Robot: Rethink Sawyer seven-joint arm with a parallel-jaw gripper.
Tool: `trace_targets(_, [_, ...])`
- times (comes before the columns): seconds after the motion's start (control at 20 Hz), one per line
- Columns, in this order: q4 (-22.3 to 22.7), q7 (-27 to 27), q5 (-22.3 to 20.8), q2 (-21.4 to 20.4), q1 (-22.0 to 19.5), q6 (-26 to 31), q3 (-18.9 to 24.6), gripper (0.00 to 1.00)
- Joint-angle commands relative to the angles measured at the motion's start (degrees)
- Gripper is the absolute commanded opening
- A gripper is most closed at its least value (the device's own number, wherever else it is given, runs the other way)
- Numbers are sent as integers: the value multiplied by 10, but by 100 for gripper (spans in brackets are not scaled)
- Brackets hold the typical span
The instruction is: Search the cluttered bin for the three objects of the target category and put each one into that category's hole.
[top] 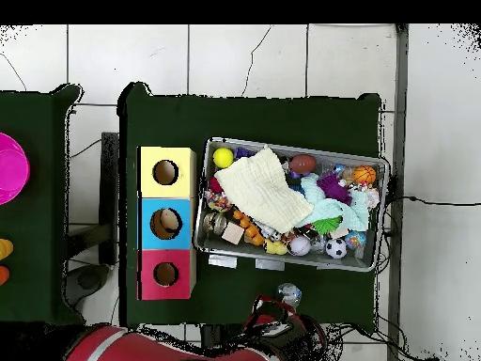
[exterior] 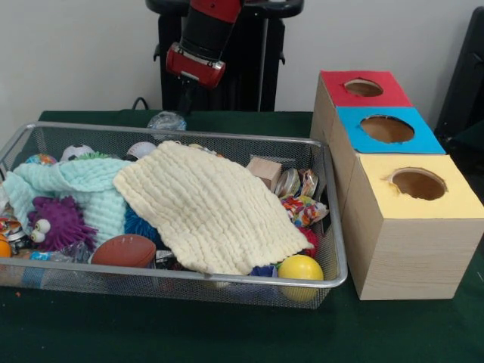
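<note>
**Arm hovers by a clear ball behind the bin**

The gripper [exterior: 175, 113] hangs behind the far rim of the wire bin [exterior: 45, 136], over the green table [exterior: 227, 333]. A clear ball [exterior: 167, 120] sits right at its tip; the fingers seem closed on nothing, though they are mostly hidden. In the overhead view the same ball [top: 289, 294] shows outside the bin, between its rim and the robot's base.

The sorting box stands well apart from the gripper, just beside the bin's short end. It has three holes in a row: a red hole [exterior: 364, 88], a blue hole [exterior: 387, 128] and a yellow hole [exterior: 418, 184]. From above, something pale lies inside the blue one.

Inside the bin, a cream cloth [exterior: 208, 208] covers the middle and a mint cloth [exterior: 76, 189] lies beside it, both hiding things beneath. Around them show a purple spiky toy [exterior: 57, 223], a brown football [exterior: 123, 250], a yellow ball [exterior: 300, 268], a wooden block [exterior: 265, 171] and a small soccer ball [exterior: 76, 152].
</note>
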Motion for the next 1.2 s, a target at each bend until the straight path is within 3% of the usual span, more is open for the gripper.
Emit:
trace_targets(0.05, [-80,36,48,31,-9,-26,75,0])
trace_targets(0.5, [-75,31,77,58,6,-86,55,0])
trace_targets(0.55, [-73,30,79,60,5,-90,54,100])
trace_targets(1.2, [-69,35,72,61,-5,-70,67,100])
